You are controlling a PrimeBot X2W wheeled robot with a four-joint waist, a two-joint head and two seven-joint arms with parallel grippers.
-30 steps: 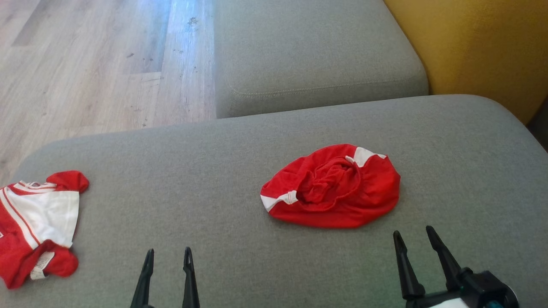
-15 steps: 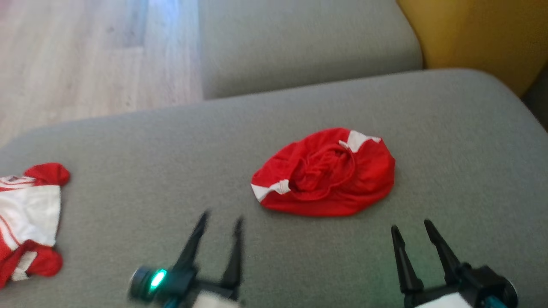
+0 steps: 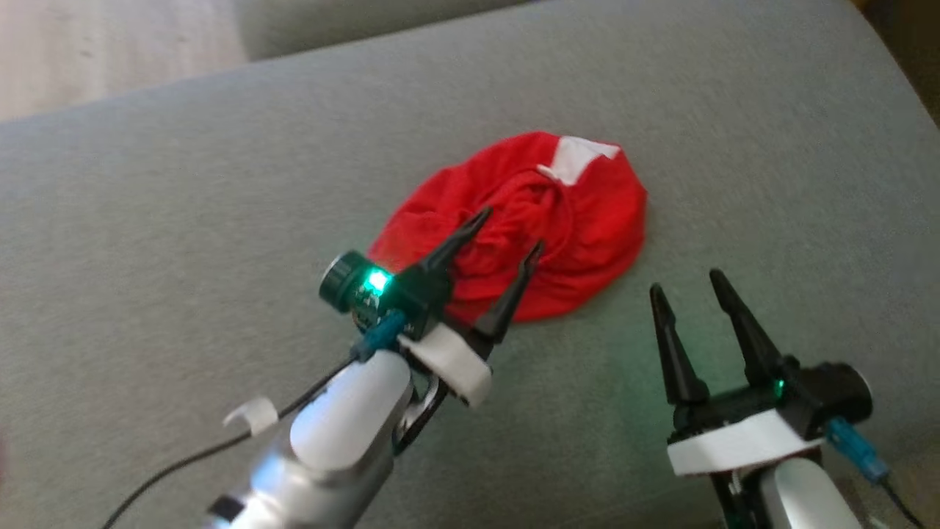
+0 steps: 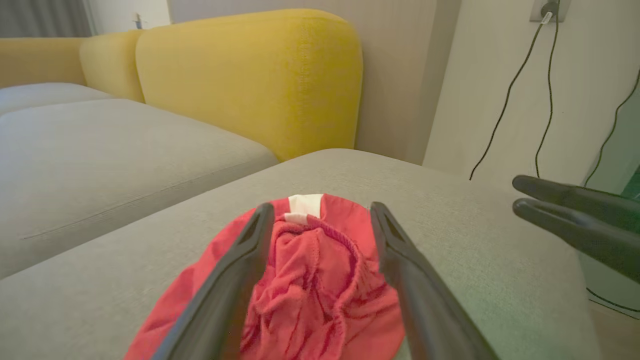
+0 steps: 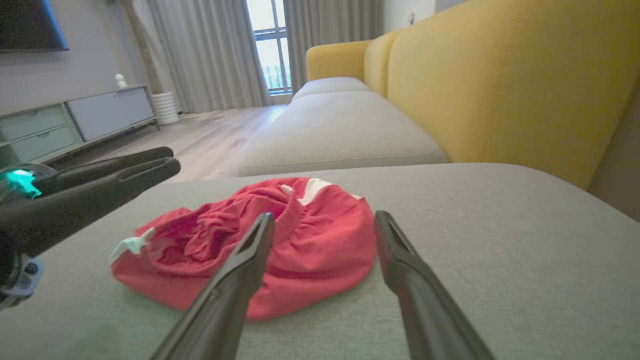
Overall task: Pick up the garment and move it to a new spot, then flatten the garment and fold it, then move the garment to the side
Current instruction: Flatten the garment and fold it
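- Garment of crumpled red cloth with white patches (image 3: 587,220): it lies in a rounded heap on the broad grey fabric sofa cushion (image 3: 183,220), a little right of the cushion's middle. Its middle is bunched into folds, and one white patch (image 3: 576,156) shows at its far edge.
- Progress: judging by how things lie, the task is at its very start. The garment is neither lifted nor gripped, nor is it spread flat or folded. The pick-up, the move to a new spot, the flattening, the folding and the final shift to the side all seem to be left to do.
- Left hand (image 3: 514,229): its two dark fingers stand wide apart and hold nothing. It reaches in from the near left, with its tips over the near-left part of the heap.
- In the left wrist view the two fingers frame the bunched middle of the garment between them, with the white patch just beyond the tips.
- From the right wrist view, the left hand's tips look slightly above the cloth. Whether they touch it cannot be told for sure.
- Right hand (image 3: 684,281): it is also wide open and empty. It sits on the near right side of the garment, close to its near-right edge but apart from it, with the fingers pointing toward the far side.
- Judgement: the left hand looks better placed for the first grasp, since the raised folds sit right between its fingers, while the right hand would have to close in toward the left.
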